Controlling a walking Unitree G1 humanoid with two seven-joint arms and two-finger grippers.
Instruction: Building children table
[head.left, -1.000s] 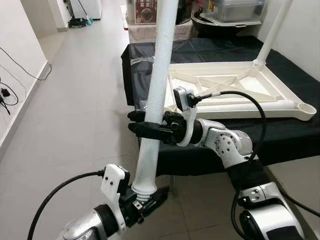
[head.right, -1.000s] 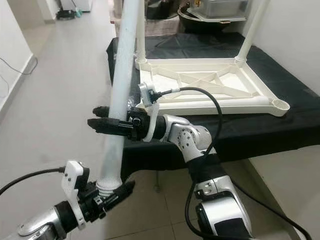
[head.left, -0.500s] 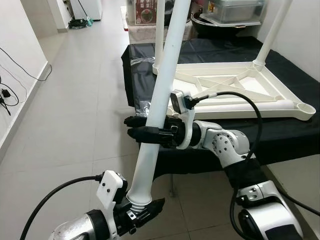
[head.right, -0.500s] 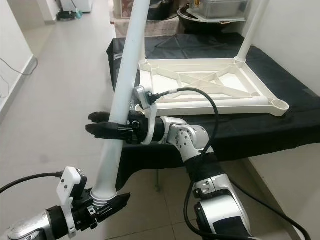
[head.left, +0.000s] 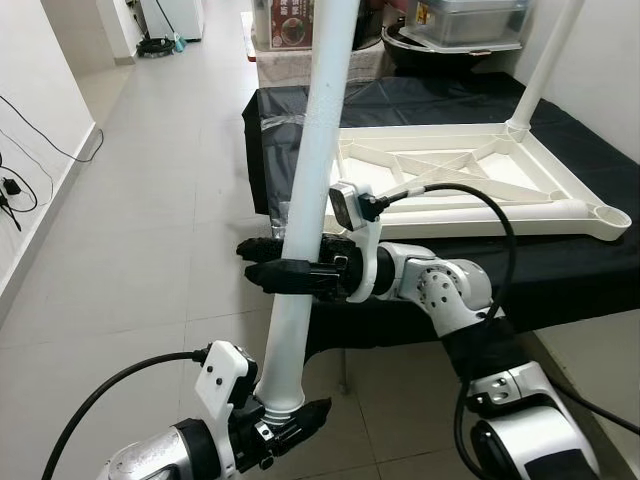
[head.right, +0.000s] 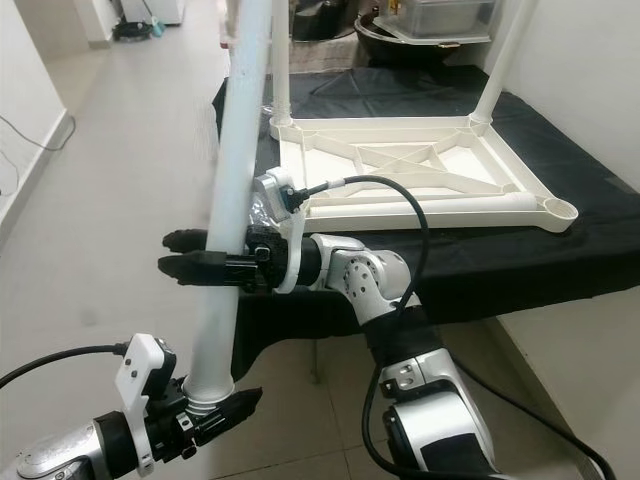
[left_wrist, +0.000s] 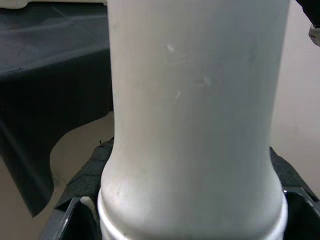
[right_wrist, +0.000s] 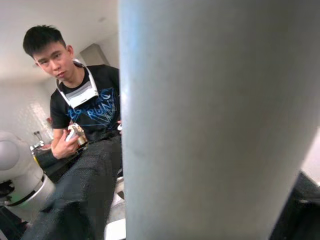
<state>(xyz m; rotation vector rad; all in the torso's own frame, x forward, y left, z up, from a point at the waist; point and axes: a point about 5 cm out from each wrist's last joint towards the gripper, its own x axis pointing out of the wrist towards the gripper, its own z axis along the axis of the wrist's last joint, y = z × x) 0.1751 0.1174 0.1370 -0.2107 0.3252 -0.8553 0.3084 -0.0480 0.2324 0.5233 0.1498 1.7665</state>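
Note:
A long white table leg (head.left: 305, 210) stands nearly upright in front of me. My left gripper (head.left: 305, 415) is shut on its ribbed lower end, a little higher than the table top. My right gripper (head.left: 250, 262) reaches in from the right and is shut on the leg at mid-height, one black finger in front of it and one behind. The left wrist view looks close up at the leg (left_wrist: 195, 115) with a black finger on either side. The upside-down white tabletop (head.left: 470, 185) lies on the black-covered table (head.left: 580, 270); a fitted leg (head.left: 545, 60) rises at its far right corner, and the near right socket (head.left: 610, 214) is open.
Tiled floor (head.left: 150, 200) stretches away on the left, with a white wall and cables (head.left: 15, 185) along it. Boxes and a metal tray (head.left: 470, 20) stand behind the table. A person in a black T-shirt (right_wrist: 82, 107) stands close by in the right wrist view.
The leg's top has swung back to the left, so it stands straighter. My right gripper has moved left with it. My left gripper sits about as high as one second ago.

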